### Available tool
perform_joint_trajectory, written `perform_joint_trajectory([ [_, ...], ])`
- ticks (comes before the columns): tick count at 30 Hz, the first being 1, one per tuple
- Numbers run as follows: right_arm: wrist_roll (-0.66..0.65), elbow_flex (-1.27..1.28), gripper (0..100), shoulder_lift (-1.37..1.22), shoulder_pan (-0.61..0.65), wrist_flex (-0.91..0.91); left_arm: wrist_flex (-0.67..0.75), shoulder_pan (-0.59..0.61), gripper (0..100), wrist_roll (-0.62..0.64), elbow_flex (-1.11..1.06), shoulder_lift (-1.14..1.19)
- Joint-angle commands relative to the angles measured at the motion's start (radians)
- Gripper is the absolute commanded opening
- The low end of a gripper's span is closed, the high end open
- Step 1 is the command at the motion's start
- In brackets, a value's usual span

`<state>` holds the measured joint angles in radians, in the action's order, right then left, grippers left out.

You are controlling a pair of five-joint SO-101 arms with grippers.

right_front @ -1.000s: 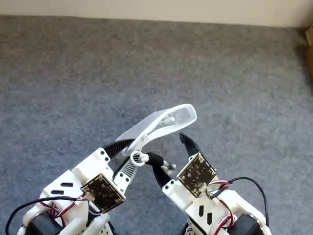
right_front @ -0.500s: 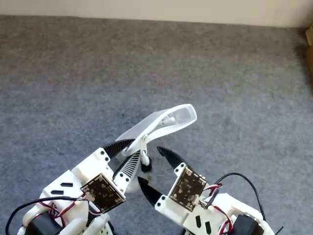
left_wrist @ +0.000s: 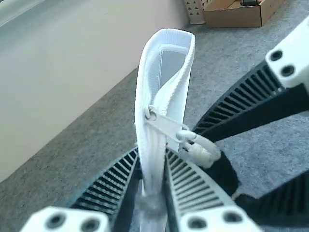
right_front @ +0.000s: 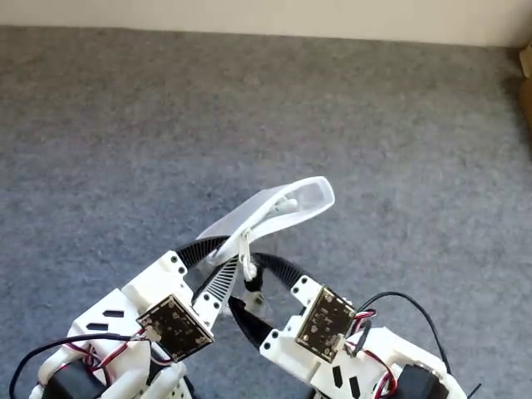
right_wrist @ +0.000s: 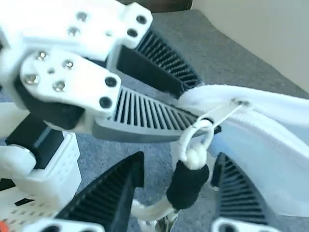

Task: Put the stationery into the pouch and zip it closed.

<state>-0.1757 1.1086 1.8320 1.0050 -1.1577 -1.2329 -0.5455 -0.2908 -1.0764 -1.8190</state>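
Observation:
The white pouch (right_front: pixel 283 204) is held up off the grey carpet, its near end pinched in my left gripper (right_front: pixel 214 262), which is shut on it. In the left wrist view the pouch (left_wrist: pixel 164 72) rises between the ribbed fingers (left_wrist: pixel 193 186). From the zipper pull (left_wrist: pixel 169 128) hangs a white cord ring (left_wrist: pixel 200 150) with a black tag (left_wrist: pixel 222 171). My right gripper (right_front: pixel 245 281) stands open close beside the left one. In the right wrist view its fingertips (right_wrist: pixel 140 159) flank the black tag (right_wrist: pixel 186 186) without touching it. What is inside the pouch is hidden.
Grey carpet (right_front: pixel 125 125) covers the whole work surface, with a pale wall along its far edge. A cardboard box (left_wrist: pixel 236 9) stands beyond the pouch, off the carpet's right side. The two arms sit almost against each other at the near edge.
The black tag, stretched toward the right gripper a second ago, now hangs below the zipper pull. The right gripper swung left and now brackets it. The left arm and pouch kept still.

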Motion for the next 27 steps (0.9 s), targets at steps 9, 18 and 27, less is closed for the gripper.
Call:
perform_joint_trajectory([
  [9, -0.061, -0.045, 0.7, 0.002, -0.185, 0.024, 0.015, 0.021, 1, 0.012, 0.021, -0.005],
  [18, -0.129, -0.157, 0.7, 0.004, -0.211, -0.081, 0.014, 0.022, 1, 0.012, 0.021, -0.005],
  [27, -0.126, -0.219, 0.7, 0.004, -0.424, -0.087, 0.014, 0.022, 1, 0.012, 0.021, -0.005],
])
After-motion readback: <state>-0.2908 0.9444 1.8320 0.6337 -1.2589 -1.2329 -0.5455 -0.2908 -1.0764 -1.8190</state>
